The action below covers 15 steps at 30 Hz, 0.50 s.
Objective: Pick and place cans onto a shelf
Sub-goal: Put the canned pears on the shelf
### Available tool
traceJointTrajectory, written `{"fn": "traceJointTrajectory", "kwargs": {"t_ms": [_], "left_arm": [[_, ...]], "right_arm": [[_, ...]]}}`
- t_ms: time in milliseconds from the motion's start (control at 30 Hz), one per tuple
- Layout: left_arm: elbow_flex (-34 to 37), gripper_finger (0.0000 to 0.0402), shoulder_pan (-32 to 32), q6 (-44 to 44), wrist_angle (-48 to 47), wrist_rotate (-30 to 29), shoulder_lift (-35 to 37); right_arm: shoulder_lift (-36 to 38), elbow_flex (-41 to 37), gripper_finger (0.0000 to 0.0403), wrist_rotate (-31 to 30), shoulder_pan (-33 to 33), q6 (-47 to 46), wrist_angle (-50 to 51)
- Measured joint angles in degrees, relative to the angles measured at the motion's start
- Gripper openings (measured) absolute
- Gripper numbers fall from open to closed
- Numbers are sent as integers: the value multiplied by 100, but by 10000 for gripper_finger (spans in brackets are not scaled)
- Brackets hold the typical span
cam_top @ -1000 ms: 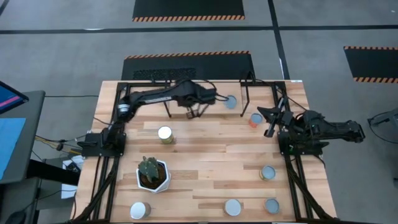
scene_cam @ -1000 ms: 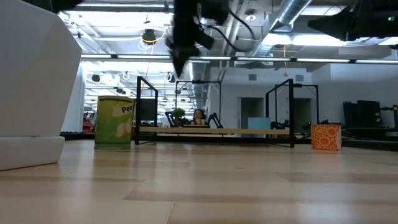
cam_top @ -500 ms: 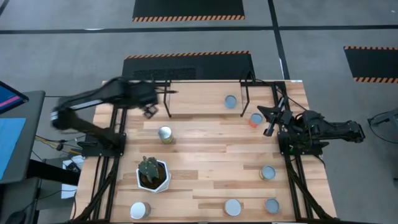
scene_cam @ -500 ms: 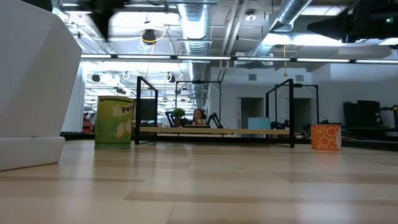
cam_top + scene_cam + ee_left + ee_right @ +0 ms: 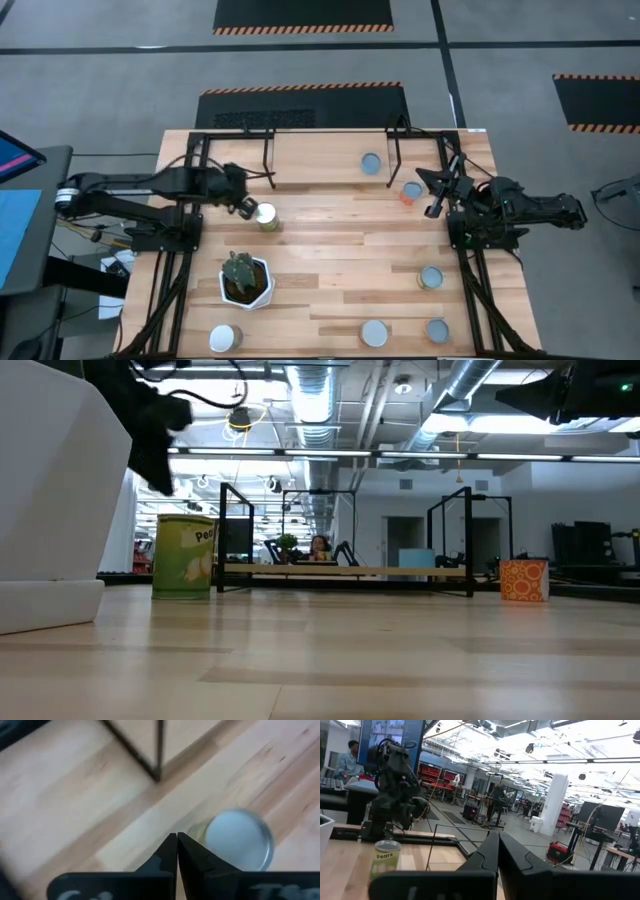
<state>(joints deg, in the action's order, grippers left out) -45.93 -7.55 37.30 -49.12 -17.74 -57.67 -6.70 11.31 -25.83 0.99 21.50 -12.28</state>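
Note:
A yellow-green can with a white top [image 5: 265, 215] stands upright on the table's left half; it also shows in the low view [image 5: 185, 555] and the left wrist view [image 5: 239, 839]. My left gripper [image 5: 243, 205] is shut and empty, just left of this can and above it [image 5: 150, 450], its fingertips [image 5: 177, 845] apart from the can. The shelf [image 5: 320, 150] stands at the far edge with one silvery-topped can [image 5: 371, 163] on it. An orange can [image 5: 410, 191] stands by the shelf's right legs. My right gripper [image 5: 436, 200] is shut and waits at the right.
A white hexagonal pot with a cactus [image 5: 245, 280] stands near the left front. Several more cans stand along the near edge and right side [image 5: 225, 338] [image 5: 375, 333] [image 5: 431, 277]. A shelf leg [image 5: 157, 750] stands just beyond my left gripper. A person [image 5: 350, 760] sits beyond the table.
My left gripper has swung from over the shelf's middle toward the table's left edge, then come toward the near edge and down beside the yellow-green can. The cans have stayed where they were.

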Motion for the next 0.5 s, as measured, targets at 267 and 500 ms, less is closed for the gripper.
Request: {"fn": "traceJointTrajectory", "kwargs": {"t_ms": [267, 500], "left_arm": [[-329, 8, -195, -1137, 229, 560, -737], [-370, 56, -285, -1430, 239, 591, -855]], "right_arm": [[2, 0, 24, 1, 0, 0, 94], [1, 0, 24, 1, -2, 4, 112]]}}
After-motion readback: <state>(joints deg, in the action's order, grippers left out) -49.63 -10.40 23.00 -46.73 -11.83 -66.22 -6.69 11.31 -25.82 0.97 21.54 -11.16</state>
